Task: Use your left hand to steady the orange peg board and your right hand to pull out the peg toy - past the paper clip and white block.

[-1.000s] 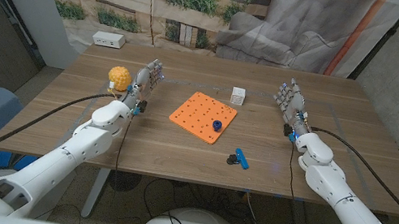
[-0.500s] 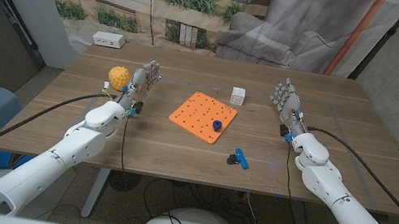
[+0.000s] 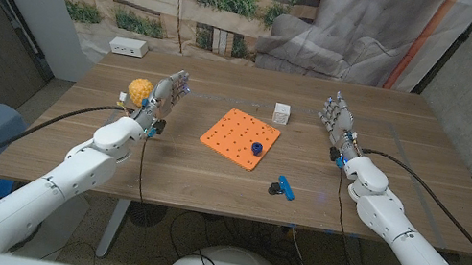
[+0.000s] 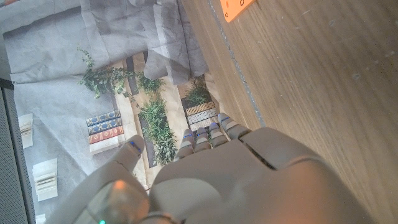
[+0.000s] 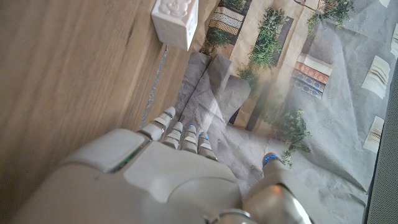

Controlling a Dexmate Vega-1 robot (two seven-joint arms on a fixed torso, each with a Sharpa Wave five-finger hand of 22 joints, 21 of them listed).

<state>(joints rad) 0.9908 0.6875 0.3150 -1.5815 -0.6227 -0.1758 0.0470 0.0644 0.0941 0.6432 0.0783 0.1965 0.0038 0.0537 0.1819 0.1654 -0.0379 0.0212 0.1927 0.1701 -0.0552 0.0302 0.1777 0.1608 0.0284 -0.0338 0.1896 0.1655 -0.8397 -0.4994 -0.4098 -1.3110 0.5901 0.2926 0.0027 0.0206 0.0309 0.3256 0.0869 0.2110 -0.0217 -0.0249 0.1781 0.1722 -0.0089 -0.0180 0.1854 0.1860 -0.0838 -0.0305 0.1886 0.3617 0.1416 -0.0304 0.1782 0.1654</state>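
- Orange peg board (image 3: 241, 137) lies flat near the mid of the wooden surface (image 3: 209, 172), turned at an angle; one corner of it also shows in the left wrist view (image 4: 237, 7).
- Peg toy (image 3: 256, 148), small and dark blue, stands in the board near its near-right edge.
- White block (image 3: 281, 113) sits on the surface just past the board's far-right corner, apart from it; also seen in the right wrist view (image 5: 176, 20), standing near the surface's edge.
- Paper clip (image 3: 283, 188), blue w/ a black part, lies on the surface nearer the robot than the board and to its right, apart from it.
- Left robot hand (image 3: 164, 100) is up over the surface, well left of the board, fingers open and reaching forward, nothing in it. Left wrist view shows the palm side of that robot hand w/ fingertips (image 4: 203, 135) side by side, not touching anything.
- Right robot hand (image 3: 341, 124) is up over the surface, well right of the block and board, fingers apart and pointing forward, holding nothing. Right wrist view shows its fingertips (image 5: 180, 132) w/ the thumb off to one side.
- Yellow bumpy ball-like thing (image 3: 139, 88) sits on the surface just beside the left robot hand, on its outer side; can't tell if they touch.
- White box-like item (image 3: 125, 47) sits at the surface's far-left corner.
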